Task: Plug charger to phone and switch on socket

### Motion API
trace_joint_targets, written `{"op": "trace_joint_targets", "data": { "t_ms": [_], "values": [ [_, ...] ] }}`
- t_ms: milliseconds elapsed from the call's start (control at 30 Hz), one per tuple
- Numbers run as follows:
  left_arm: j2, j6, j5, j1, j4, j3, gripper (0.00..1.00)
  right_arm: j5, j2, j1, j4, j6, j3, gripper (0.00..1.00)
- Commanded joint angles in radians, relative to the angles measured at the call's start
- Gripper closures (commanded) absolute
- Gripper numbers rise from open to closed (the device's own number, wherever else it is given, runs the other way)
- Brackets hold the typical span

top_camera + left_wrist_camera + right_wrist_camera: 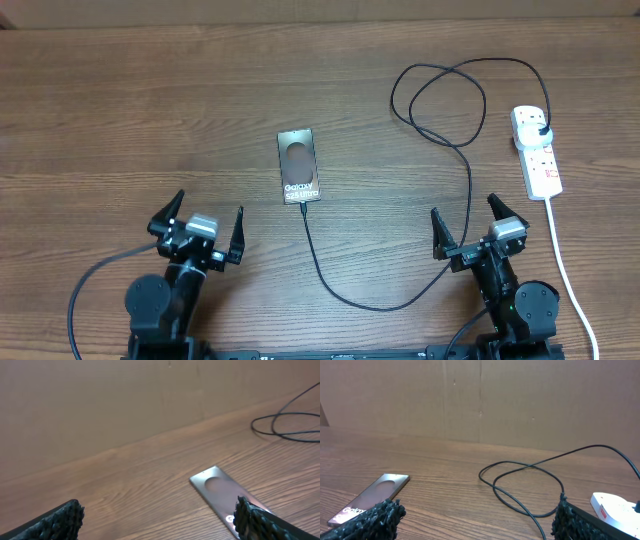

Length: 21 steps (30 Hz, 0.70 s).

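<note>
The phone lies flat mid-table, its lettering toward me. The charger's thin black cable runs from the phone's near edge, where its tip seems seated, curves right, loops at the back, and ends in a black plug sitting in the white socket strip at the right. My left gripper is open and empty, near and left of the phone. My right gripper is open and empty, near and left of the strip. The left wrist view shows its jaws, the phone and the cable. The right wrist view shows its jaws, the phone, the cable and the strip.
The strip's thicker white cord runs toward the near edge, right of my right arm. A cardboard wall stands behind the table. The cable loop lies on the wood at the back right.
</note>
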Motion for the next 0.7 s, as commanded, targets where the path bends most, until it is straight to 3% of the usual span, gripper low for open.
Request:
{"op": "trace_joint_targets", "data": {
  "t_ms": [0, 233, 667],
  "values": [
    [-0.094, 0.023, -0.072, 0.005, 0.003, -0.071, 0.01, 0.012, -0.011, 0.005, 0.003, 0.004, -0.01, 0.0],
    [-0.227, 0.011, -0.104, 0.003, -0.048, -0.137, 0.0, 0.012, -0.011, 0.005, 0.003, 0.004, -0.01, 0.0],
    [-0.224, 0.011, -0.101, 0.004, -0.047, -0.137, 0.0, 0.012, -0.011, 0.005, 0.003, 0.004, -0.01, 0.0]
  ]
}}
